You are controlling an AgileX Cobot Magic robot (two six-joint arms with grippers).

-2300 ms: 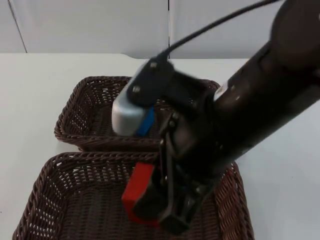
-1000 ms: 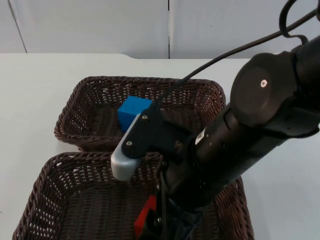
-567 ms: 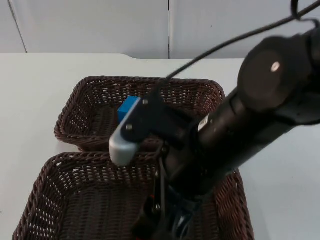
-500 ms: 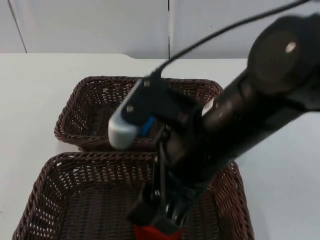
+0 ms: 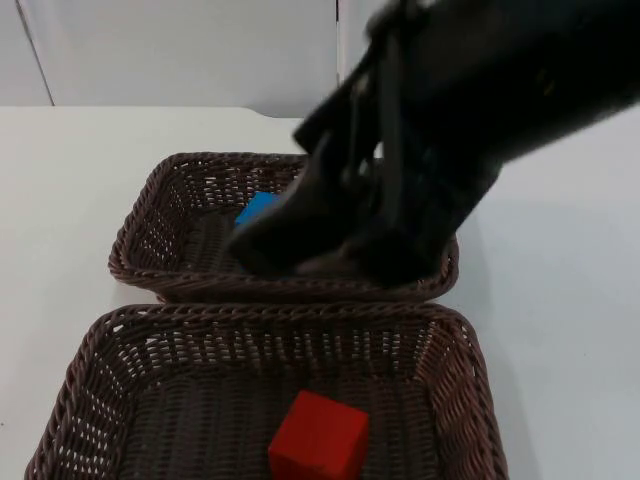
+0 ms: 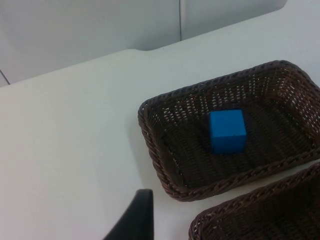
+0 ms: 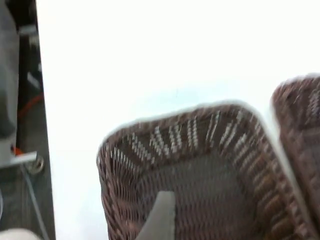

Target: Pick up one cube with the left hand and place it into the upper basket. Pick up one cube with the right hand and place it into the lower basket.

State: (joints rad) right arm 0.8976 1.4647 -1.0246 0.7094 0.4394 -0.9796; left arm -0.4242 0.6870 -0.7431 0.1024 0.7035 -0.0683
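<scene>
Table point(image 5: 70, 180): white top running back to a grey partition wall point(image 5: 180, 50); both baskets stand on it, one behind the other.
Right arm point(image 5: 520, 70): a broad black blur reaching in from the far right, slanting down and leftward over the upper basket and hiding that basket's right half in the top view.
Lower basket point(image 5: 100, 350): dark brown wicker, the nearer of the two, its far rim just beside the upper basket's near rim. In the right wrist view a wicker basket point(image 7: 125, 150) lies below the camera with a second rim point(image 7: 300, 115) beside it; which is which I cannot tell.
Upper basket point(image 5: 140, 230): same brown wicker, on the far side of the lower one; in the left wrist view its whole interior point(image 6: 165, 130) is open to sight.
Right gripper point(image 5: 330, 235): at the low end of the blurred arm, hanging above the upper basket's middle; its fingers are partly open. It holds no cube that I can see.
Left gripper point(image 6: 137, 220): one black fingertip over bare table to the left of the upper basket, well apart from the cubes; the state of its fingers cannot be told.
Red cube point(image 5: 320, 440): rests on the lower basket's floor, near its front edge and about mid-width, free of both grippers.
Blue cube point(image 6: 227, 131): sits on the upper basket's floor, roughly central; in the top view a corner point(image 5: 255, 208) peeks out left of the arm.
</scene>
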